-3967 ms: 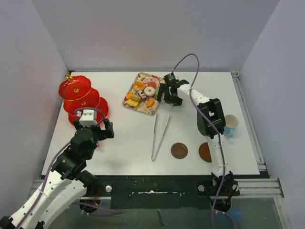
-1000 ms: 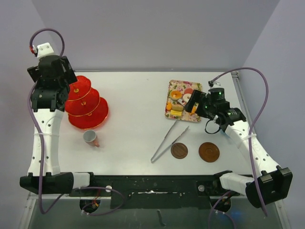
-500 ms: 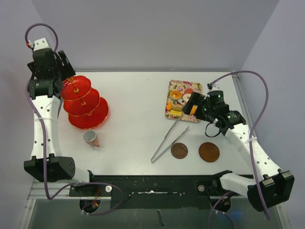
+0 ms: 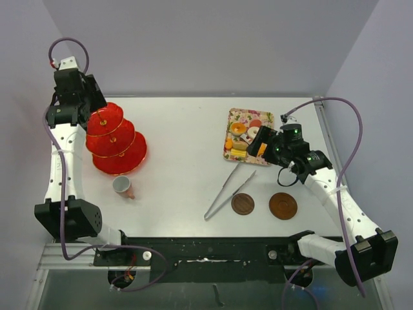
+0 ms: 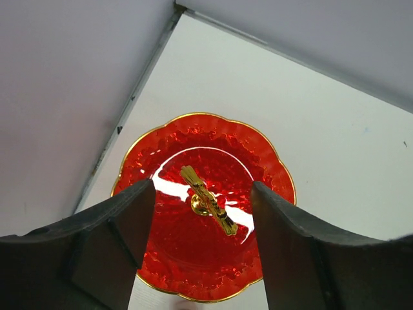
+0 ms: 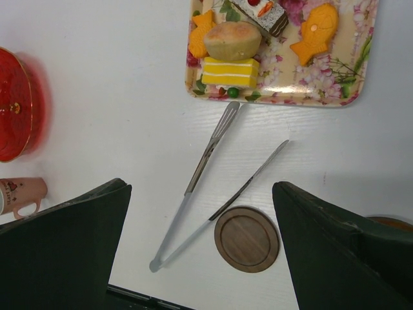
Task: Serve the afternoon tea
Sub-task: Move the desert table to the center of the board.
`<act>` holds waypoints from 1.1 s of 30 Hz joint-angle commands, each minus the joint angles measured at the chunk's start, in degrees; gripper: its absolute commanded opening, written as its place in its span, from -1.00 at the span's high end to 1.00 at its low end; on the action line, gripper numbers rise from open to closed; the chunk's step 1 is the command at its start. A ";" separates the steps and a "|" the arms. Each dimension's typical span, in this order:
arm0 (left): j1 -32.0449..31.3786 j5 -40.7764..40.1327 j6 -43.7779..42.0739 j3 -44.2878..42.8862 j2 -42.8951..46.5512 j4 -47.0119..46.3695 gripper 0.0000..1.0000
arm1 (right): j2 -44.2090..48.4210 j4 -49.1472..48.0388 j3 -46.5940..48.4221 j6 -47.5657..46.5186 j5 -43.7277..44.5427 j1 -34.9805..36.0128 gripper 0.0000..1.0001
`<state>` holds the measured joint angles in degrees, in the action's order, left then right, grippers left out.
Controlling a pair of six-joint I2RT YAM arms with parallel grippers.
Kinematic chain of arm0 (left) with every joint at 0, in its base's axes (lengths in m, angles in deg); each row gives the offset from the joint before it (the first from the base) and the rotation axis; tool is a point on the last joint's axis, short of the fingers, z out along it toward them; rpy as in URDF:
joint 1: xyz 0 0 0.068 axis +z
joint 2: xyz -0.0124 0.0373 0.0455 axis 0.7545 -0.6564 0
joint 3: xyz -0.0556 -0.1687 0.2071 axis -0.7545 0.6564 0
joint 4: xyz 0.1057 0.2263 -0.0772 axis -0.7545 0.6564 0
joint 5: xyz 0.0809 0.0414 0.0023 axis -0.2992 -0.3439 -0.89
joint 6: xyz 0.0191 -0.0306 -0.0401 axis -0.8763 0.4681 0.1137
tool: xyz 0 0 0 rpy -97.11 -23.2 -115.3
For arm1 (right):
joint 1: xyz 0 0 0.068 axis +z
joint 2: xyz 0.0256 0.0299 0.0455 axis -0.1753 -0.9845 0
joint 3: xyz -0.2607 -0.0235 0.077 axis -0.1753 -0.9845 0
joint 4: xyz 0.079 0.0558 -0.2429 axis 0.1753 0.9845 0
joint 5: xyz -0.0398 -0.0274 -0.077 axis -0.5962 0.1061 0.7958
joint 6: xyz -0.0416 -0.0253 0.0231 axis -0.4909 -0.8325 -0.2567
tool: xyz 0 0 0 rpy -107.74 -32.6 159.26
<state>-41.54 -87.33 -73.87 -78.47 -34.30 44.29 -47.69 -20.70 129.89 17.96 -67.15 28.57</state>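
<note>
Stand-gripping is the step in hand, I judge: my left gripper (image 5: 201,187) hangs over the red three-tier stand (image 4: 116,139) at far left, jaws apart above its gold handle (image 5: 208,200), touching nothing; next it must descend and close. My right gripper (image 6: 200,187) gapes empty above the tongs (image 6: 206,155).
</note>
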 commanded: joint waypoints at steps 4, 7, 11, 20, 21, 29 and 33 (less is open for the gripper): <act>0.11 4.57 -0.09 -0.11 0.06 -3.52 0.14 | 1.82 -1.95 -1.27 0.48 0.09 0.47 -0.95; 0.06 5.91 -0.01 -0.15 0.77 -3.77 0.42 | 2.02 -1.79 -1.64 0.65 0.04 0.43 -0.95; 0.05 8.28 0.96 -0.42 1.54 -3.69 0.73 | 2.42 -1.79 -1.94 0.90 0.30 0.48 -0.95; -0.18 16.98 3.75 -1.80 1.82 -3.52 1.00 | 3.18 -1.72 -2.11 1.51 0.92 0.50 -0.95; -0.34 18.30 4.22 -2.36 1.71 -3.18 1.00 | 3.18 -1.67 -2.19 1.61 0.85 0.50 -0.95; -8.45 19.61 5.10 -5.02 2.11 -3.69 1.00 | 3.15 -2.03 -2.88 2.11 -0.05 0.56 -0.95; -15.75 13.34 4.07 -3.81 2.04 -4.94 1.00 | 3.05 -2.09 -3.38 2.04 -2.02 0.83 -0.95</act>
<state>-51.90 -72.11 -69.66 -78.79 -35.41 45.56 -46.12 -20.85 126.72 19.51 -67.39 28.68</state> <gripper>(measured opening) 0.045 0.976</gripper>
